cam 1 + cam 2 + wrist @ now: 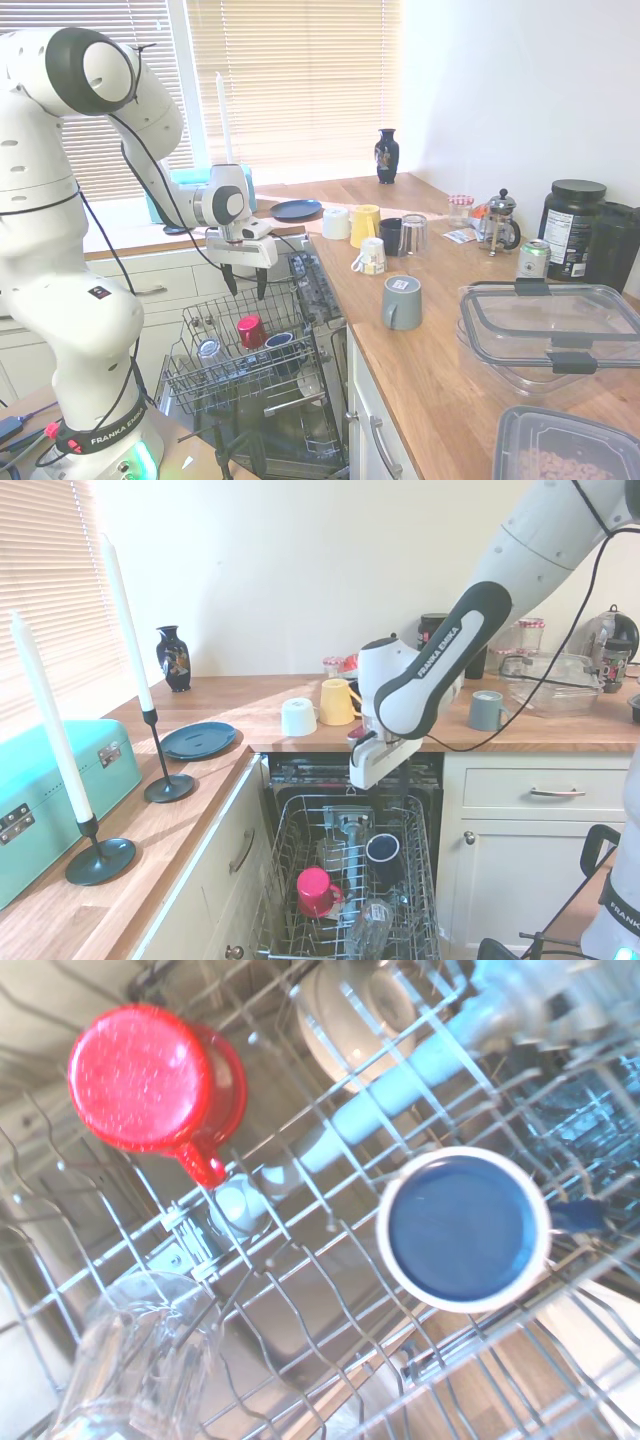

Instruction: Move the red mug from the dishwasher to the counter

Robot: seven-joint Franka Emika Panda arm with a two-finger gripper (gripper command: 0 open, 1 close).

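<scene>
The red mug (250, 330) stands upside down in the grey wire rack (190, 385) pulled out of the open dishwasher (300, 440). From the other side the red mug (318, 891) sits at the rack's left, beside a dark blue mug (383, 850) and a clear glass (368, 925). My gripper (246, 284) hangs open and empty just above the rack's back edge, a little behind and above the mug. Close up, the wrist view shows the red mug (150, 1075), its handle pointing toward the glass (140, 1360). The wooden counter (450, 385) runs to the right.
On the counter stand a white mug (336, 222), a yellow mug (365, 225), a grey mug (402, 302), a tumbler (414, 235) and plastic tubs (550, 340). A blue plate (198, 740), two candlesticks (165, 780) and a teal box (50, 800) sit left of the dishwasher.
</scene>
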